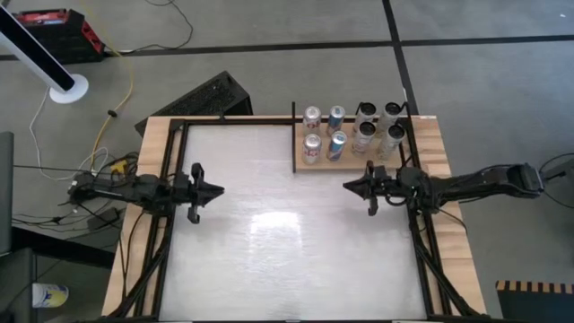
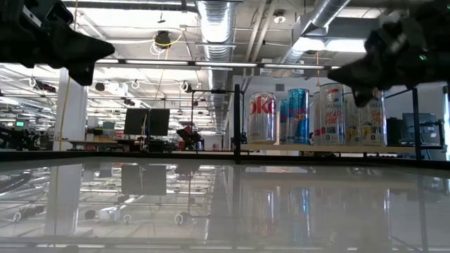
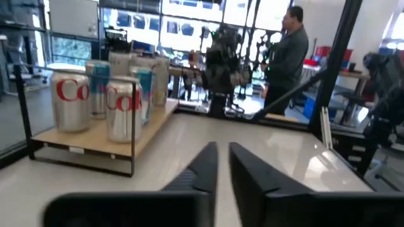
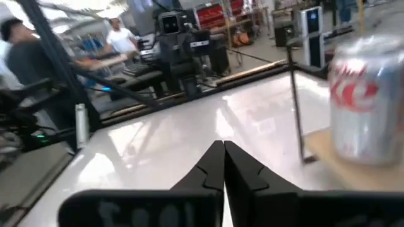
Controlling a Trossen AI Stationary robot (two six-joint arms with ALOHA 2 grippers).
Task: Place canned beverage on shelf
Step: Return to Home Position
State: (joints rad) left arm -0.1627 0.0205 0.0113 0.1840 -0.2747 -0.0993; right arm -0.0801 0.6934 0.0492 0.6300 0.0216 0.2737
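Dark fingers of the left gripper (image 3: 222,149) sat nearly together at the bottom of the left wrist view, only a thin slit between them, gripping nothing. Those of the right gripper (image 4: 223,146) met tip to tip, likewise empty. From above, both arms lay level over the large white tabletop (image 1: 287,238), left gripper at centre left, right gripper at centre right, pointing at each other and well apart.

At the upper right of the overhead frame stood the flat light-brown wooden shelf (image 1: 354,162) with thin black rails, just beyond the right gripper and clear of it. On it stood eight cans in two rows: silver-red cola cans (image 1: 312,148), blue-silver cans (image 1: 337,145) and white cans (image 1: 363,136). In the low view the right arm's dark bulk overlapped the white cans. A black box (image 1: 208,94) lay on the floor beyond the table's upper left corner. A person in a grey jacket (image 3: 287,57) stood in the background.
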